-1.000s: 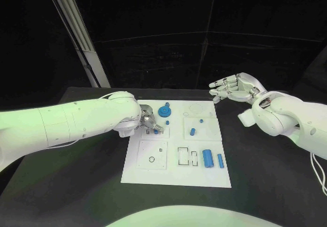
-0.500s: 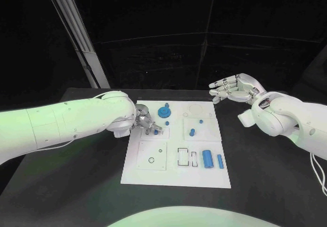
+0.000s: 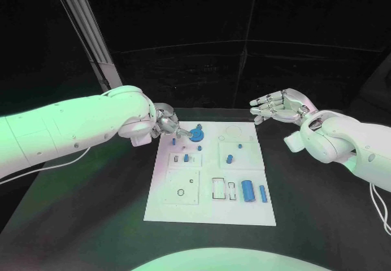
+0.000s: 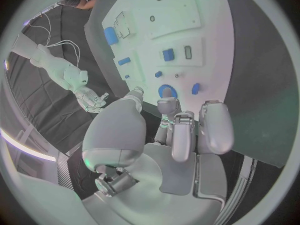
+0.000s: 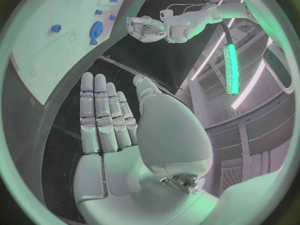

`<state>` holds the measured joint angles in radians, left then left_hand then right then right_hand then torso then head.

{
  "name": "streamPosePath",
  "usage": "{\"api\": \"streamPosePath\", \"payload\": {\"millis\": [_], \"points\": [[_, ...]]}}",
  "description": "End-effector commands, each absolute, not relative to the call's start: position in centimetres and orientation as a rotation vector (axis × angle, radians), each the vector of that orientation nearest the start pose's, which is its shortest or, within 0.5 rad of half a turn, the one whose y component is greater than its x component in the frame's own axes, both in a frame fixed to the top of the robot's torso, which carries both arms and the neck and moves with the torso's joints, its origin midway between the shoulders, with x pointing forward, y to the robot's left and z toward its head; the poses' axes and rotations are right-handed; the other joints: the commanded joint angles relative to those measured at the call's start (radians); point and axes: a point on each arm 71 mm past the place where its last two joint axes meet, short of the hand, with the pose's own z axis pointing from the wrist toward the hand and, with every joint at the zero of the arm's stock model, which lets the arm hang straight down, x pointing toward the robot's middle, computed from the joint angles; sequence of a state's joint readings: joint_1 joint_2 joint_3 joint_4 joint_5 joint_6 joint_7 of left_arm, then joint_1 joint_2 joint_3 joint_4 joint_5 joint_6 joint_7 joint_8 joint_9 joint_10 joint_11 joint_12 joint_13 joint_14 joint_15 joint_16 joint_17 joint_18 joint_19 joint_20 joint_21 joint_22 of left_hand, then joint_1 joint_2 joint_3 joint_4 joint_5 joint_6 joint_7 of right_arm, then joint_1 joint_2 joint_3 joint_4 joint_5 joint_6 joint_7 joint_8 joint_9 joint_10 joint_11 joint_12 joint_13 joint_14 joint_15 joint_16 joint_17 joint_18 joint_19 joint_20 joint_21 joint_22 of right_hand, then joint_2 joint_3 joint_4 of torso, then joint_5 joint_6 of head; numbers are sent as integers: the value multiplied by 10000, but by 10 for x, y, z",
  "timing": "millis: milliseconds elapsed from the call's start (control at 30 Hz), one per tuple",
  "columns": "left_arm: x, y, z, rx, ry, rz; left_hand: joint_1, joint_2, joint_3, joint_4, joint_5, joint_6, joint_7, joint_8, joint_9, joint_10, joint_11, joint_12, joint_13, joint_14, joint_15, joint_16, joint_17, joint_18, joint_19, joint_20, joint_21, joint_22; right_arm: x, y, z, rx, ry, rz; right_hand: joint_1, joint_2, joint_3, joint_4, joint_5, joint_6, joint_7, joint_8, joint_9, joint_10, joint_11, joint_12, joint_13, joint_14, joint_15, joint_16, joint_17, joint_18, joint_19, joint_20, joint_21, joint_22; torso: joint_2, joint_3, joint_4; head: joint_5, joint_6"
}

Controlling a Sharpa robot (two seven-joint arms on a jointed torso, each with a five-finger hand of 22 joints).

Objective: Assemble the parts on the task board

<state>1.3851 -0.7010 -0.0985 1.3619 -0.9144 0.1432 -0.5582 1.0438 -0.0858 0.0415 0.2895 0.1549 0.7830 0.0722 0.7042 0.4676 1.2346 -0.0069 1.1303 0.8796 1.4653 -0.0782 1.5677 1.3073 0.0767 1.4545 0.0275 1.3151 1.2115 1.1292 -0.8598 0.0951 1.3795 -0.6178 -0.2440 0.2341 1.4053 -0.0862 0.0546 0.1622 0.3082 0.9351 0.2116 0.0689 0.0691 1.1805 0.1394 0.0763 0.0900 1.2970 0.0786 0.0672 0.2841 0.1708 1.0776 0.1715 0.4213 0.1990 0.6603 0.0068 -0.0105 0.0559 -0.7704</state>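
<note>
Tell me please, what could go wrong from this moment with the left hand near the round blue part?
1. The left hand hovers with its fingers close to the round blue gear-like part at the far end of the white task board; a slightly off approach could knock it aside.
2. Small blue pegs stand close by, and the hand may brush them.
3. The right hand is open and off the board, so nothing steadies the board.

one task board (image 3: 210,212), two robot hands (image 3: 167,125), nine parts (image 3: 247,189)
</note>
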Motion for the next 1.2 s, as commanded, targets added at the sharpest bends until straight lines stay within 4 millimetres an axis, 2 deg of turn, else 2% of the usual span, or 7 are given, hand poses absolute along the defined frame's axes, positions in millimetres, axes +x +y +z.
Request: {"api": "streamPosePath", "payload": {"millis": [33,200,400,533,733,933,1200], "points": [[535,198,-165,-2621,23539,-3986,163,60,-92,-1,-40,-55,40,-78,-69,-29,64,-29,-64,1055,102,31,2635,15,-20,76,-81,-54,514,-252,-174,6087,15523,12211,-71,30,-57,18,20,-71,27,-42,-8,-60,14,58,-12,-69,-6,-35,-16,90,-16,58,-70,-9,-2,19,2,42,21],[559,206,-161,-2429,23211,-3171,321,201,-162,-13,-40,-43,61,-125,-160,-104,87,-92,-186,1055,125,31,2635,37,-50,109,-160,-144,514,-251,-174,6080,15522,12241,-68,38,-61,15,26,-67,27,-37,-6,-68,15,64,-15,-77,-4,-34,-18,91,-18,60,-77,-13,21,-16,-3,63,73],[581,206,-164,-2373,23135,-2655,468,298,-232,-18,-38,44,56,-121,-225,-71,87,-39,-133,1055,132,31,2635,31,-33,126,-139,-100,514,-249,-174,6065,15521,12279,-53,64,-61,4,40,-54,24,-24,1,-80,13,81,-20,-85,-4,-28,-22,94,-19,64,-90,-21,30,-3,-22,96,83],[586,209,-173,-2261,23419,-2226,529,395,-335,-4,-42,234,13,-58,-268,-8,56,33,-60,1055,114,31,2635,20,-5,121,-95,-31,514,-248,-174,6055,15530,12302,-51,67,-61,3,41,-53,23,-23,1,-81,13,82,-20,-86,-4,-27,-22,94,-18,64,-90,-21,67,-8,-47,121,101],[589,211,-187,-2205,23834,-1854,526,502,-446,10,-57,386,-30,-3,-304,53,20,99,11,1055,87,31,2635,10,20,103,-58,28,515,-247,-174,6046,15516,12317,-43,79,-60,-2,47,-48,21,-18,4,-85,11,91,-22,-88,-5,-24,-24,96,-17,65,-95,-24,62,-5,-19,163,78],[590,211,-196,-2159,24121,-1753,509,575,-510,12,-74,456,-53,24,-324,87,0,135,51,1055,70,31,2635,2,37,90,-30,71,515,-246,-175,6031,15521,12351,-36,90,-58,-6,55,-45,21,-15,6,-89,11,98,-24,-90,-6,-22,-25,97,-16,65,-99,-27,63,-14,-40,204,42],[588,209,-205,-1854,24645,-1865,520,638,-557,3,-81,518,-75,49,-340,124,-18,173,96,1055,56,31,2635,-12,61,78,19,140,516,-245,-175,6028,15532,12365,-36,90,-58,-6,55,-45,21,-15,6,-89,11,98,-24,-90,-6,-22,-25,97,-16,65,-99,-27,47,-7,-20,198,3]]}}
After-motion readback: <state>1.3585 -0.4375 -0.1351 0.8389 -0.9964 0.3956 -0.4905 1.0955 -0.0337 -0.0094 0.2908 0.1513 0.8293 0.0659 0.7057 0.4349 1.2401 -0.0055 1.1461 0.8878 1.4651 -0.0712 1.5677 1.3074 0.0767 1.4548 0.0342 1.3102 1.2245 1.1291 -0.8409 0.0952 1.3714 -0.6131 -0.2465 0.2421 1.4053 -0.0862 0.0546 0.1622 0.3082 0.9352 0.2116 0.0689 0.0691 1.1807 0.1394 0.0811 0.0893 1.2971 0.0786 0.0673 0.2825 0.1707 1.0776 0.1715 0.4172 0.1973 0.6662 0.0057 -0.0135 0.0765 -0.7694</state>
